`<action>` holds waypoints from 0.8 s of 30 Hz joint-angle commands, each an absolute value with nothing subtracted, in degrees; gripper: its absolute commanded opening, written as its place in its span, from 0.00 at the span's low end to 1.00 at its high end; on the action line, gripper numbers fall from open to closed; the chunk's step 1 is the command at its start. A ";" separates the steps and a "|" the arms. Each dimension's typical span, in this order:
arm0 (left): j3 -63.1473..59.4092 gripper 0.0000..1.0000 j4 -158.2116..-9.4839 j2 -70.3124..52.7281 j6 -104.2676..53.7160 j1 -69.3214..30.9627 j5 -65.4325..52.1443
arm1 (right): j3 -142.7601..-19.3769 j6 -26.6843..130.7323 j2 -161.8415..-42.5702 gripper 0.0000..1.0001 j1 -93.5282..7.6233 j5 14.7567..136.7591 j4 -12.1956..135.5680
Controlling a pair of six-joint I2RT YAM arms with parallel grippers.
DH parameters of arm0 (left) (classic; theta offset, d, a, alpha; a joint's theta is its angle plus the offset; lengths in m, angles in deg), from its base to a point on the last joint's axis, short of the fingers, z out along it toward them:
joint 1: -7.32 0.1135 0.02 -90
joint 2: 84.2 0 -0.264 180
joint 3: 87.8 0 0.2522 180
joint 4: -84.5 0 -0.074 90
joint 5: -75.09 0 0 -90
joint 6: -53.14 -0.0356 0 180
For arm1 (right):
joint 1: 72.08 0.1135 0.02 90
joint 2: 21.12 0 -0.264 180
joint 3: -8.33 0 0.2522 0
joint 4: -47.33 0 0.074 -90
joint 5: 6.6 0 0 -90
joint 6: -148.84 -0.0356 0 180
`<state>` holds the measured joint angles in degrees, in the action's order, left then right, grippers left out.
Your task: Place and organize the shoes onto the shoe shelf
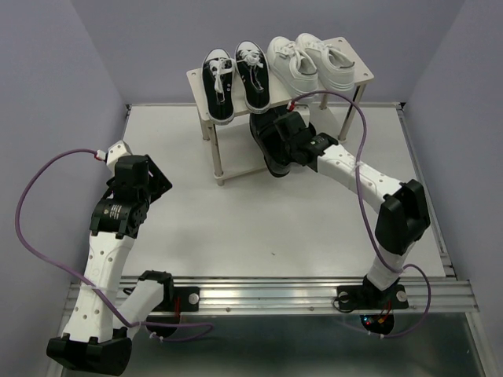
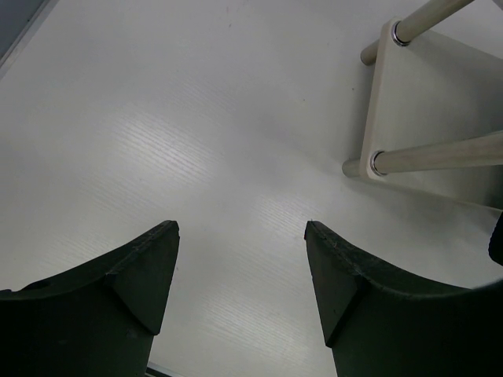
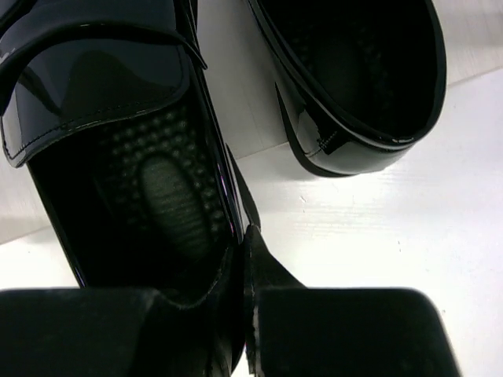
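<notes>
Pinching a glossy black loafer (image 3: pixel 102 71) by its side wall with the right gripper (image 3: pixel 245 255), fingers pressed together on the leather rim beside the heel opening; holding it low at the near side of the shoe shelf (image 1: pixel 196 82), beneath a top board already carrying the black canvas sneakers (image 1: pixel 234 82) at left and the white sneakers (image 1: pixel 310 61) at right; showing, from the wrist, a long axis running roughly near to far, toe pointing away from the wrist and in under the board; judged to call for a straight push toward the far side along that axis, not a turn; flanked on the right by the second loafer (image 3: pixel 361 71), just beside it, parted by a strip of pale surface and roughly parallel, seemingly on the lower tier already, though not certain from these views; with the left gripper (image 2: pixel 240 232) spread wide and empty, hovering over bare table (image 1: pixel 236 228) at near left, well apart from both loafers, only the shelf's left legs at its far right; leaving the right arm plainly the nearer one for seating the shoe.
</notes>
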<state>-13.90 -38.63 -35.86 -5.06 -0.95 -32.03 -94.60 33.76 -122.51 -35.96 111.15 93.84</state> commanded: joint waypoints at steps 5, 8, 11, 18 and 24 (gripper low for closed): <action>-12.43 0.76 -38.59 -35.86 -5.21 -1.12 -33.10 | -101.76 33.70 -125.18 0.01 -37.71 112.67 83.24; -12.16 0.76 -38.24 -36.12 -5.21 -1.12 -33.54 | -102.64 33.61 -126.24 0.01 -37.71 113.37 83.33; -12.16 0.76 -38.06 -36.12 -5.21 -1.03 -33.71 | -102.12 33.18 -126.07 0.01 -37.71 113.72 83.07; -13.13 0.76 -38.41 -36.30 -4.95 -1.12 -33.45 | -97.38 30.89 -123.52 0.01 -37.71 114.07 82.54; -12.96 0.76 -38.33 -36.56 -4.86 -1.12 -33.45 | -92.89 29.13 -122.11 0.01 -37.71 114.25 80.69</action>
